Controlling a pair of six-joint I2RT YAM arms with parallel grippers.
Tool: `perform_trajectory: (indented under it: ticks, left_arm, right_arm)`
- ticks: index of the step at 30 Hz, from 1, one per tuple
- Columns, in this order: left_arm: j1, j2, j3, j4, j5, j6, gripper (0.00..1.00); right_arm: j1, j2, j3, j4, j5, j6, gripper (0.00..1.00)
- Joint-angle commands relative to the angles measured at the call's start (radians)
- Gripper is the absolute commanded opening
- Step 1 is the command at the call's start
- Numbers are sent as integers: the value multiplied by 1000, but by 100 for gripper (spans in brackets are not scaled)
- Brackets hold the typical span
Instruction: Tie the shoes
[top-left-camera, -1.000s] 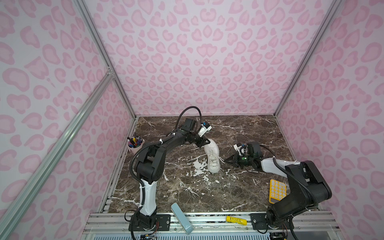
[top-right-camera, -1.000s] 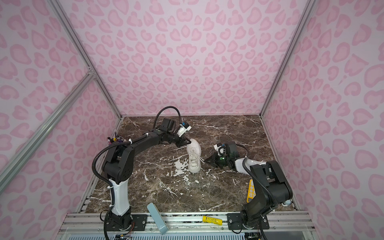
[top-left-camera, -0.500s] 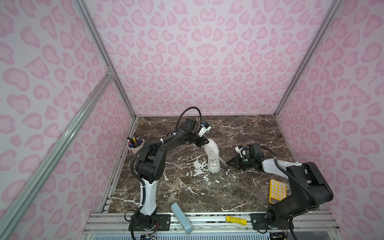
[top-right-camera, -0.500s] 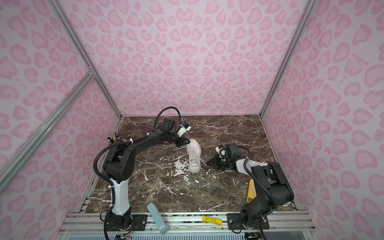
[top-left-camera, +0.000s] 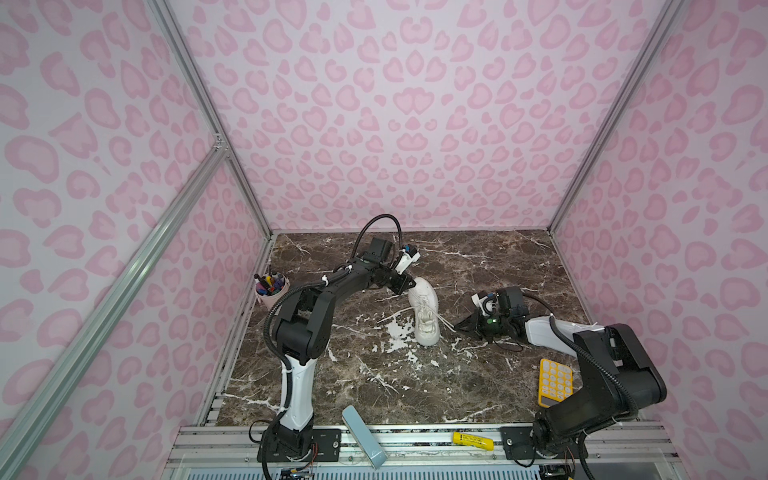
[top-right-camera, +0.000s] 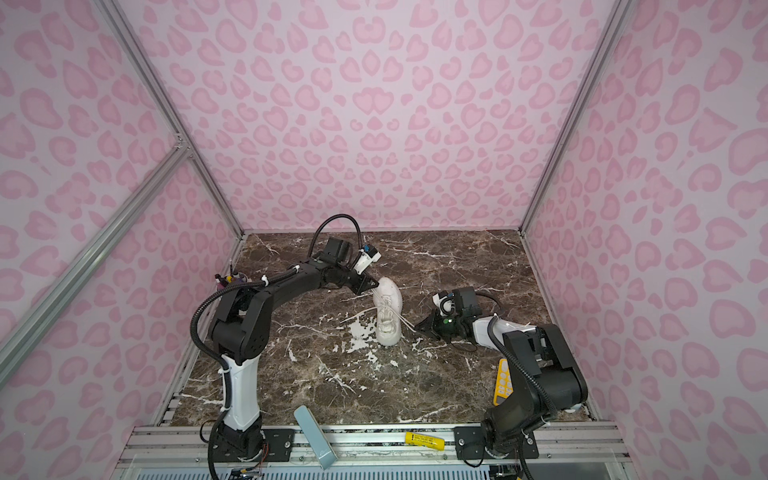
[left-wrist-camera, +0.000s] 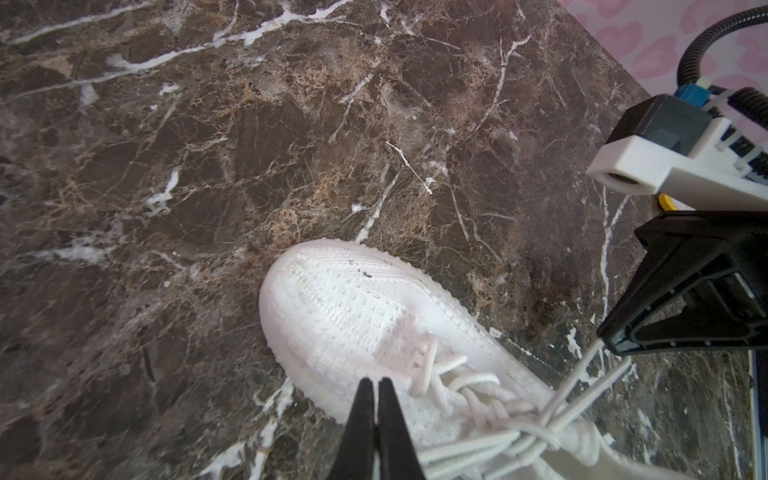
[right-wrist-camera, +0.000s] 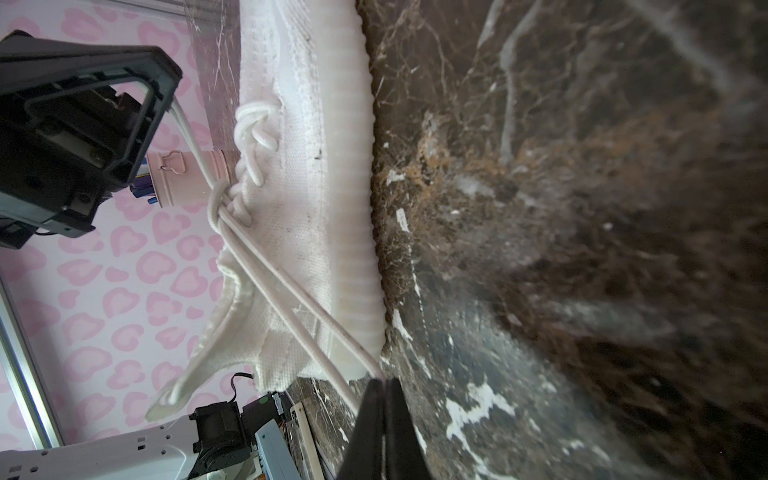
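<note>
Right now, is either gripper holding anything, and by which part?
Both jaws are shut on the laces of the sneaker: the left gripper pinches a strand, the right gripper two strands, all taut from the knot.

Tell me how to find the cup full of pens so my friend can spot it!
Look at the dark marble table, then along its left edge beside the pink spotted wall. A small pink cup stands there. It is the only upright container, stuffed with coloured markers, unlike the white sneaker mid-table and the flat yellow calculator on the right.
</note>
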Motion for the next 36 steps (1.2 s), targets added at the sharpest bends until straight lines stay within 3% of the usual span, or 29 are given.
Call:
perform_trajectory:
  ticks: [1, 5, 7, 11, 17, 25, 29, 36]
  left_arm:
    - [6, 6, 19, 51, -42, -15, 3]
    - [4, 0, 14, 45, 41, -6, 4]
    - [5, -8, 5, 45, 91, -7, 16]
    - [7, -32, -25, 65, 134, -32, 48]
    - [20, -92, -98, 140, 127, -84, 58]
    - [48, -193, -256, 261, 199, -164, 79]
    - [51, -246, -346, 351, 252, -192, 78]
    - [50, -230, -411, 357, 329, -201, 56]
  right_arm:
    - [-1, 12, 7, -32, 22, -8, 0]
    - [0, 12, 13, -8, -8, -8, 0]
    - [0, 10, 25, -5, -19, -8, 6]
    - [-1, -1, 54, -39, -18, -29, 23]
    - [-38, -41, 68, -199, 19, -137, 38]
    - [-65, -47, 168, -357, 59, -261, 38]
    - [-40, -17, 223, -369, 69, -268, 36]
    - [58, 46, 343, -415, 119, -282, 31]
